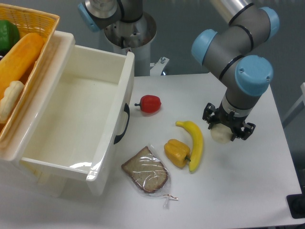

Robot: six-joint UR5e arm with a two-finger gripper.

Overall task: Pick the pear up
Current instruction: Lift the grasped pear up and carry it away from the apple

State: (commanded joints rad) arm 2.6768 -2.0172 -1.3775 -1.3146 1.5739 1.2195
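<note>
White table (248, 186), grey wall behind, jaws pinching pear (220, 134), banana (194, 143) beside

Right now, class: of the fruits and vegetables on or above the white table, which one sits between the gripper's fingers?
The pear, pale cream and roundish, inside the gripper. The banana, yellow pepper and red pepper lie free to its left.

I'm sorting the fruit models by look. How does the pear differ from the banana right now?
The pear is pale cream and roundish; the banana is bright yellow, long and curved. The pear sits between the fingers of the claw, partly hidden by it; the banana lies free on the white table, in full view, beside the yellow-orange bell pepper. The banana is on the table's right half; the pear is held above the table.
</note>
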